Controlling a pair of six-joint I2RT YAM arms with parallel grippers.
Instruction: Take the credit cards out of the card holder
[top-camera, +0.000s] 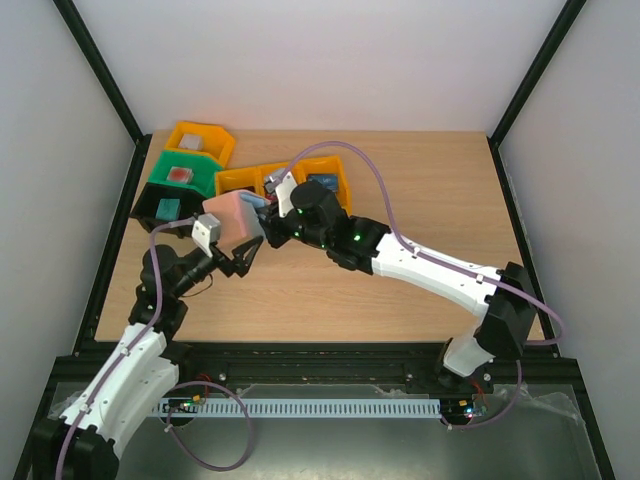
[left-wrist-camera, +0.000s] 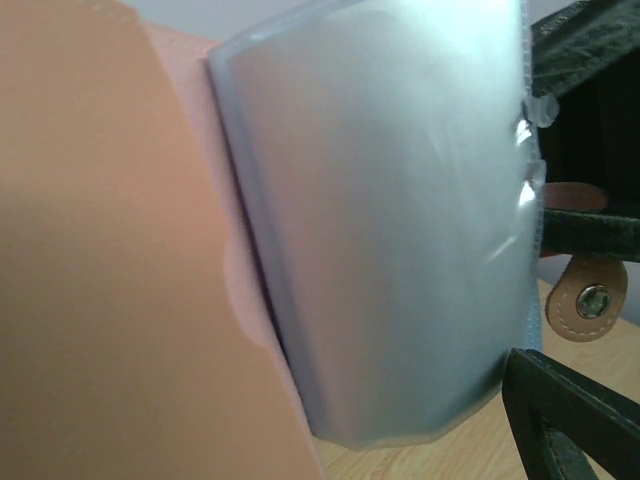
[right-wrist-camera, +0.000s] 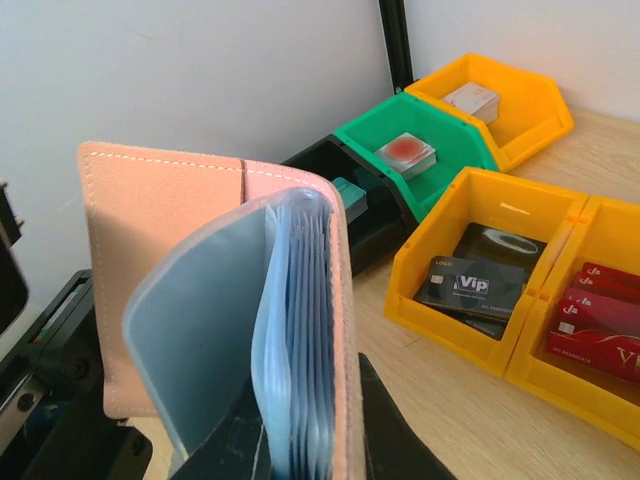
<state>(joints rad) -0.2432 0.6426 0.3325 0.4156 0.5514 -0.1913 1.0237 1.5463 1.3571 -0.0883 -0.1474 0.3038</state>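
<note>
Pale wooden table (top-camera: 330, 300), white walls (top-camera: 320, 60), card holder (top-camera: 235, 222) above it.

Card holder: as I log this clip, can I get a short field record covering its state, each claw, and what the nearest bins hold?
card holder: open, held up off the table, blue sleeves fanned
right claw: shut on the card holder from the side
left claw: open, close beside the holder, not gripping it
first orange bin: black cards
second orange bin: red cards
</note>
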